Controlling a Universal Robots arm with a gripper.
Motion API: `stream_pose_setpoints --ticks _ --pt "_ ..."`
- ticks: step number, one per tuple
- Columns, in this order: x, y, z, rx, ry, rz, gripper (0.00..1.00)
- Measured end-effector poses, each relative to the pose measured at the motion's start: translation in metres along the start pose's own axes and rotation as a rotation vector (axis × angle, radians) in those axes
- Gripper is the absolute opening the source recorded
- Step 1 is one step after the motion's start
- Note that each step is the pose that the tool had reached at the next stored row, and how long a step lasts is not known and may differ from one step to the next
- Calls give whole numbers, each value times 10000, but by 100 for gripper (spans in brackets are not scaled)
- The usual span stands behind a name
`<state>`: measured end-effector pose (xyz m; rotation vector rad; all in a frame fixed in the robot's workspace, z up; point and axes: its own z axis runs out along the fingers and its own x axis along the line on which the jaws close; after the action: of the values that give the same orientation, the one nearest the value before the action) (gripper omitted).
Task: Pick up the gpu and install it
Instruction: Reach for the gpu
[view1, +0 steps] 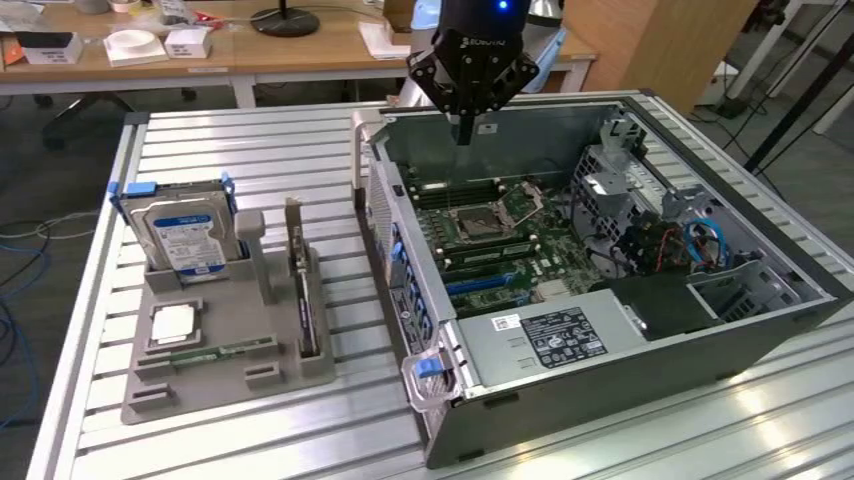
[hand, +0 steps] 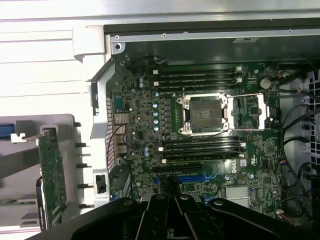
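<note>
The gpu (view1: 304, 292) is a thin green card with a silver end bracket. It stands on edge in a slot of the grey holder tray (view1: 254, 320), at the exterior view's left of the open computer case (view1: 601, 330). In the wrist view the gpu (hand: 52, 180) shows edge-on beside the case wall. My gripper (view1: 463, 128) hangs above the far end of the case, over the motherboard (view1: 487, 225), well away from the card. Its black fingers (hand: 165, 215) are shut together with nothing between them.
A silver hard drive (view1: 187, 235) with a blue-white label stands upright in the tray. A small memory stick (view1: 214, 352) and a square chip (view1: 174, 322) lie near the tray's front. The motherboard (hand: 200, 130) has an open processor socket (hand: 205, 115). Desks stand behind the slatted table (view1: 240, 150).
</note>
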<state>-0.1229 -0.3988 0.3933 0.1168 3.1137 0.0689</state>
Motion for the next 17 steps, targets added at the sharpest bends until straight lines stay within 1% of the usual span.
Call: stream_pose_setpoints --ticks 8,17 --pt "33 -3 -1 0 0 -1 11" --pt "127 -10 -4 0 0 -2 11"
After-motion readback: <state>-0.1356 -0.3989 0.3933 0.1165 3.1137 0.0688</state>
